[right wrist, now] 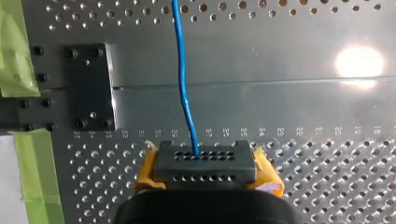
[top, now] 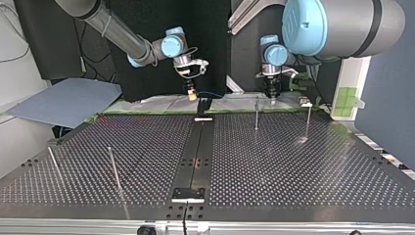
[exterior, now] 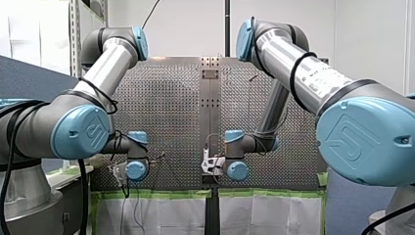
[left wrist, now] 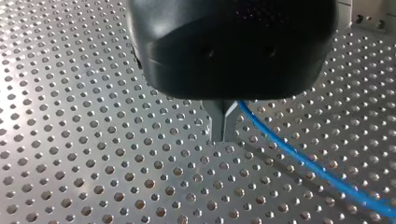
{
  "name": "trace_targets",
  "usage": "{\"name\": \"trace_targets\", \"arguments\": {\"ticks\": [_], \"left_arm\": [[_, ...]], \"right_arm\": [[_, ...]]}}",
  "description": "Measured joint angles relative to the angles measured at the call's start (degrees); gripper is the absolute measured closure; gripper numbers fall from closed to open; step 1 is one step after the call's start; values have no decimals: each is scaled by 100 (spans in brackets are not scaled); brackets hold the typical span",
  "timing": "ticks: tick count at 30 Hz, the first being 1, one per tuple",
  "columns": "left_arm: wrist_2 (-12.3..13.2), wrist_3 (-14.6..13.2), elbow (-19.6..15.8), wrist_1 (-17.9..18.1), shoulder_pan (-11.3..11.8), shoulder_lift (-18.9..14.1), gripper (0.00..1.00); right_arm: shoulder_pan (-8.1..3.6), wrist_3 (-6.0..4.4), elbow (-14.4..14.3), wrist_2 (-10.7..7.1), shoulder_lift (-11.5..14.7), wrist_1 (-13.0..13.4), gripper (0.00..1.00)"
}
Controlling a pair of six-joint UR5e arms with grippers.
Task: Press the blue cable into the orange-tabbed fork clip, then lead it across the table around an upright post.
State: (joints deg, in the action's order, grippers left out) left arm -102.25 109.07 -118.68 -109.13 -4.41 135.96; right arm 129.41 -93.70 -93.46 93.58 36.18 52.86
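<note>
Evidently, blue cable (right wrist: 184,84) clamped by my right fingers (right wrist: 147,172) and my left fingers (left wrist: 217,121), near the middle of the rail (right wrist: 280,107) numerals.

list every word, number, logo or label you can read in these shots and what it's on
"21", "20", "19", "18" (likely): end of the row of small numbers printed on the table plate, right wrist view; the others are too blurred.
Embossed logo, no clear letters: blue joint caps, front view.
Small print on my right arm's silver tube: too small to read.
Top and left wrist views: none.
</note>
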Motion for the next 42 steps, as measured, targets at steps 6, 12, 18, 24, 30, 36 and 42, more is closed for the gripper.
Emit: {"name": "trace_targets", "arguments": {"ticks": [6, 12, 18, 24, 30, 36, 42], "left_arm": [[145, 36, 186, -285, 50, 1, 100], [268, 92, 266, -480, 131, 1, 100], [381, 223, 357, -593, 194, 2, 100], [441, 302, 457, -680, 251, 2, 100], [481, 347, 588, -824, 316, 1, 100], [536, 358, 661, -910, 363, 0, 100], [544, 360, 671, -912, 391, 0, 100]], "right_arm": [[-29, 26, -2, 23, 0, -13, 100], [-82, 87, 1, 56, 0, -13, 100], [-127, 119, 0, 65, -4, -2, 100], [-183, 109, 10, 70, -7, 52, 100], [-274, 79, 111, 66, -9, 55, 100], [-400, 47, 271, 69, -9, 6, 100], [-527, 38, 413, 75, -9, -146, 100]]}}
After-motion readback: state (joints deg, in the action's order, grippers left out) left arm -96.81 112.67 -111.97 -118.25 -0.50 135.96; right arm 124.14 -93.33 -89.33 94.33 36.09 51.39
